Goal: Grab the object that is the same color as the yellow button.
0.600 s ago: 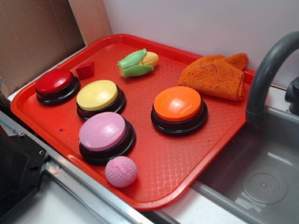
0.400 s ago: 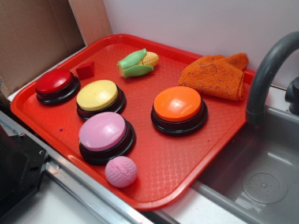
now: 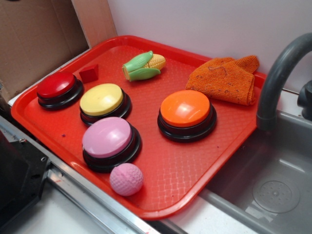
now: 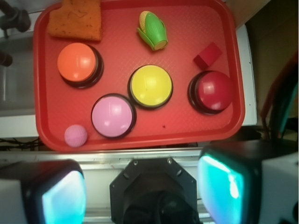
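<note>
Note that the end effector (image 4: 142,196) is wide open and holds nothing, high above the tray's (image 3: 214,161) near edge. You find the corn cob (image 3: 143,66) lying at the tray's far side, beyond the yellow button (image 3: 102,99).

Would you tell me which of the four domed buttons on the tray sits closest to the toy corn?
The yellow button, in the middle of the tray. The toy corn lies just behind it, while the red, pink and orange buttons sit farther away.
</note>
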`<state>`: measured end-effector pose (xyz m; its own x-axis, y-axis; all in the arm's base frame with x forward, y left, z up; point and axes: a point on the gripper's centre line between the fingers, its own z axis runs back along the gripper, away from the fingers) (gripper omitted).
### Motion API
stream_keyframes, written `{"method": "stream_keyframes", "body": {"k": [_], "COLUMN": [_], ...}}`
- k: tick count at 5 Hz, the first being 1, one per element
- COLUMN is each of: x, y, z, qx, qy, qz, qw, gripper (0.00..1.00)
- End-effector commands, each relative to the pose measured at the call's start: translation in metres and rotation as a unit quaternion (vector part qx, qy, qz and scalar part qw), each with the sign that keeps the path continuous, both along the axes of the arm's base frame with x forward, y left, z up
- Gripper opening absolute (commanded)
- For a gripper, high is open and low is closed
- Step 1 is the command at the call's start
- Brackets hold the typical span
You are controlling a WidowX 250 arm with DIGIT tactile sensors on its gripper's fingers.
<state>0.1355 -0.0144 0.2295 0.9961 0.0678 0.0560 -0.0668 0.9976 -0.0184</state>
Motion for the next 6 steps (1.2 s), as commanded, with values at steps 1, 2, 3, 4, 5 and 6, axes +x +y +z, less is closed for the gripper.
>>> {"method": "stream_keyframes", "body": {"k": [1,2,3,4,5,6], "x": [0.054,0.087,0.116,0.144,0.162,0.178], "y": [0.008,0.031,0.049,0.054,0.052,0.049], "z": [-0.009,-0.028,-0.050,-0.066,-0.080,-0.100], "qx": [0.022,0.026,0.033,0.057,0.058,0.057], "qy": [0.003,0.023,0.051,0.060,0.069,0.087], "qz": [0.010,0.029,0.038,0.010,-0.008,-0.027], "qw": [1.000,0.999,0.997,0.997,0.996,0.994], "gripper": [1.00,1.00,1.00,1.00,1.00,1.00]}}
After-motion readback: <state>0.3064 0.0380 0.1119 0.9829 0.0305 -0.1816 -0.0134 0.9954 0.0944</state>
